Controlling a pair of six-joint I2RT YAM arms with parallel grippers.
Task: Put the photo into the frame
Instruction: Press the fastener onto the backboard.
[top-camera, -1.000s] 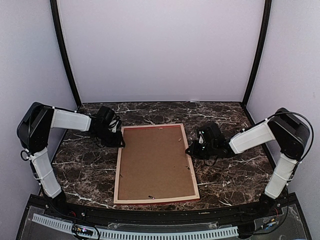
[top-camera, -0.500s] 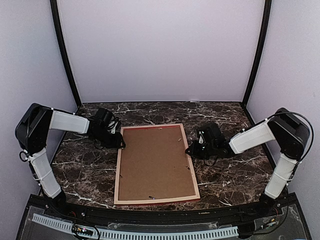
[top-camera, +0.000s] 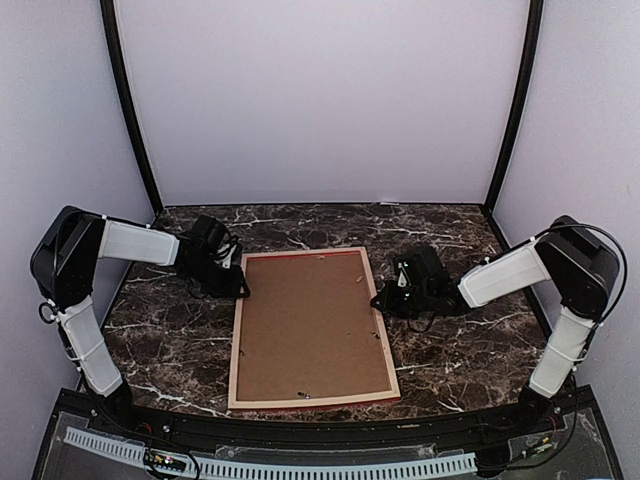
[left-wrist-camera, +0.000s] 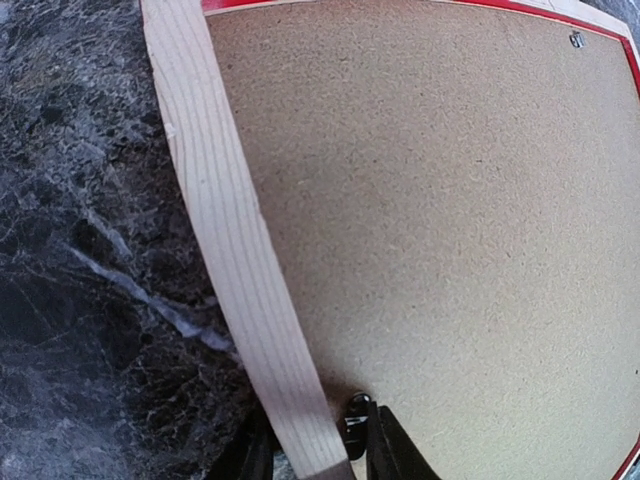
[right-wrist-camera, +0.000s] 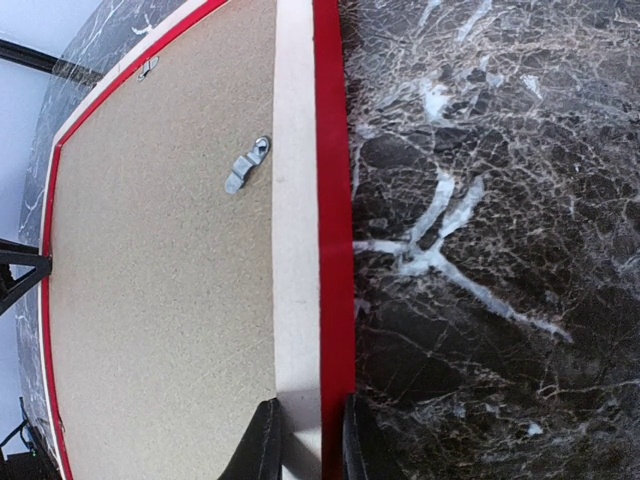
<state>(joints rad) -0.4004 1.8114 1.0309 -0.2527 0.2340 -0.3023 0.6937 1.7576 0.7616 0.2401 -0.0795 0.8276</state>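
Note:
The frame (top-camera: 235, 350) lies face down on the marble, pale wood back up and red showing along its edges. A brown backing board (top-camera: 310, 325) fills it. The photo is hidden. My left gripper (top-camera: 240, 288) sits at the frame's far left rail (left-wrist-camera: 230, 230). In the left wrist view the left gripper (left-wrist-camera: 320, 455) has one finger outside the rail and the other pressed against a small black tab (left-wrist-camera: 355, 420) on the inner side. My right gripper (top-camera: 380, 300) is shut across the right rail (right-wrist-camera: 300, 200), and the right wrist view shows the right gripper (right-wrist-camera: 308, 440) pinching wood and red edge.
A silver turn clip (right-wrist-camera: 245, 165) sits on the board near the right rail, and another clip (left-wrist-camera: 575, 40) by the far rail. Dark marble table (top-camera: 170, 340) surrounds the frame. Black posts and pale walls enclose the back and sides.
My left wrist has shifted slightly to the left and its jaws widened briefly, then narrowed again. The frame and my right arm have stayed put.

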